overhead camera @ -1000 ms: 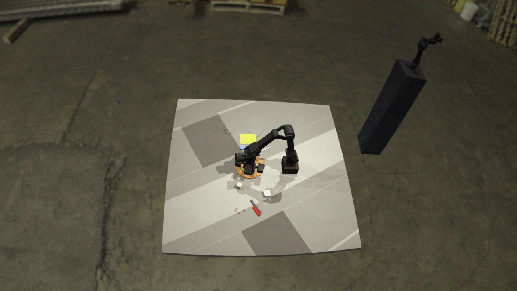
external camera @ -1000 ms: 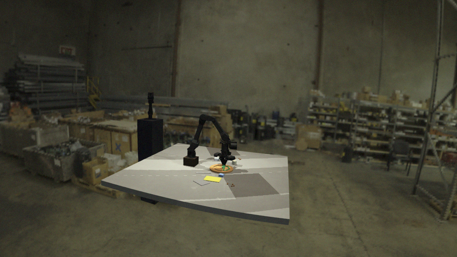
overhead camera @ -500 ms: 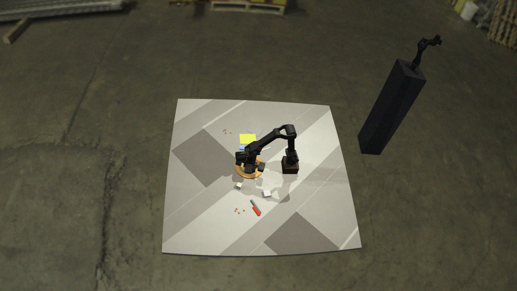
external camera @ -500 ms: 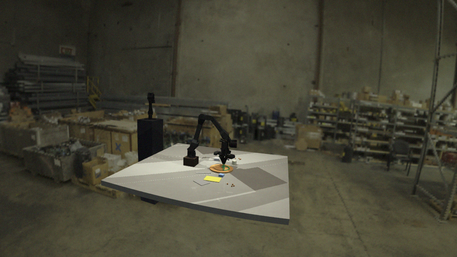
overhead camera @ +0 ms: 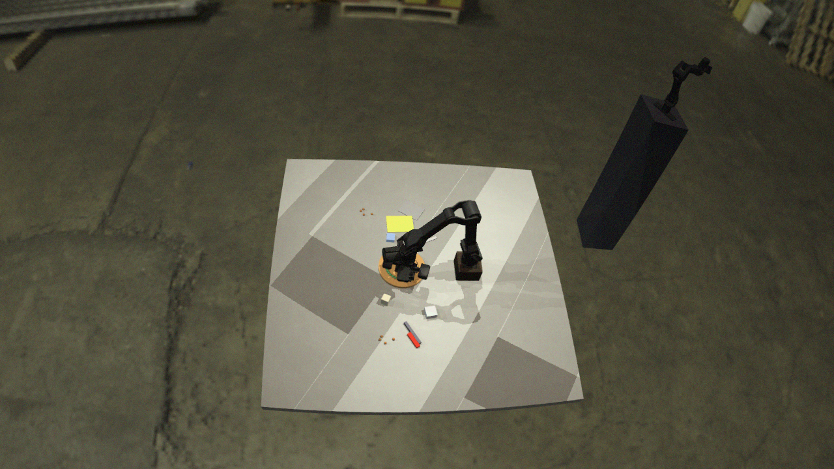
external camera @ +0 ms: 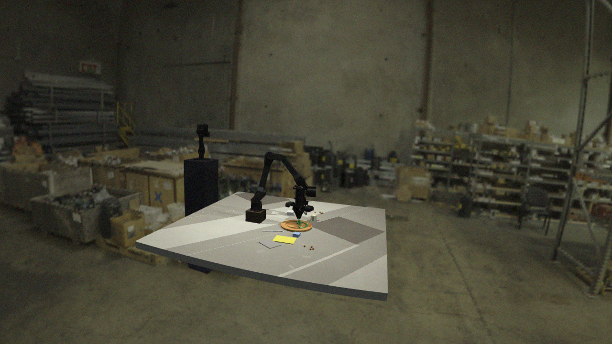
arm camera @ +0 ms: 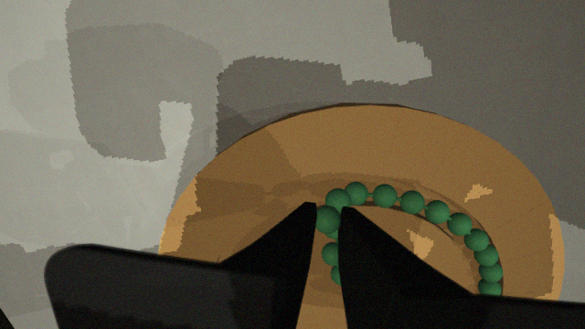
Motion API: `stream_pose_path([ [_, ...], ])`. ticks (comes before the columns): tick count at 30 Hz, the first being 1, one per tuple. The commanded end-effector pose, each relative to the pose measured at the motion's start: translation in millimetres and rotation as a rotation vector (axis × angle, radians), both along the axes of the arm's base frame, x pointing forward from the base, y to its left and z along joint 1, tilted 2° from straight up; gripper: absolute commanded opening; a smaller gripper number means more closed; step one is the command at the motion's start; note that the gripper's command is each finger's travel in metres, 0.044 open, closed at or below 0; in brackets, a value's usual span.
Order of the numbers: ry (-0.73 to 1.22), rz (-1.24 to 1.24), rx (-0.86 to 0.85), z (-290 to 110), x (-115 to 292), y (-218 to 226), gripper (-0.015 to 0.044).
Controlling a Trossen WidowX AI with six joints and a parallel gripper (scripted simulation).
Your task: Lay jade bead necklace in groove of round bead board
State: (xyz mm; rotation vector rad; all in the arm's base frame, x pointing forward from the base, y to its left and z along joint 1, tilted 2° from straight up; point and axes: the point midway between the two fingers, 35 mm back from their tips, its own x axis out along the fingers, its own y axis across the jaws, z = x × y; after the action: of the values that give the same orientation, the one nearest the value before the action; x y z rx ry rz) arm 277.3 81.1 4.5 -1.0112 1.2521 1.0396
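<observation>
The round wooden bead board lies on the table under my gripper. The fingers are shut on a bead of the jade necklace, just above the board. In the wrist view, a run of beads curves along the groove from the top of its ring down the right side. Near the fingertips the strand bends back and hangs down between and behind the fingers, inside the ring. The left part of the groove shows no beads; its lower part is hidden by the fingers.
A blue block and a yellow sheet lie on one side of the board. A cream block, a white block and a red-and-grey tool lie on the other. Small orange balls lie in two groups.
</observation>
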Motion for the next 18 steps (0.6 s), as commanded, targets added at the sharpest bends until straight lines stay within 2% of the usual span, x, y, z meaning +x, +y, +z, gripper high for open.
stream_pose_path([
  [1,0.009,-0.003,-0.002,-7.4,-2.6,-0.1,0.0000],
  [18,0.009,-0.003,-0.002,-16.5,-2.5,0.2,0.0000],
])
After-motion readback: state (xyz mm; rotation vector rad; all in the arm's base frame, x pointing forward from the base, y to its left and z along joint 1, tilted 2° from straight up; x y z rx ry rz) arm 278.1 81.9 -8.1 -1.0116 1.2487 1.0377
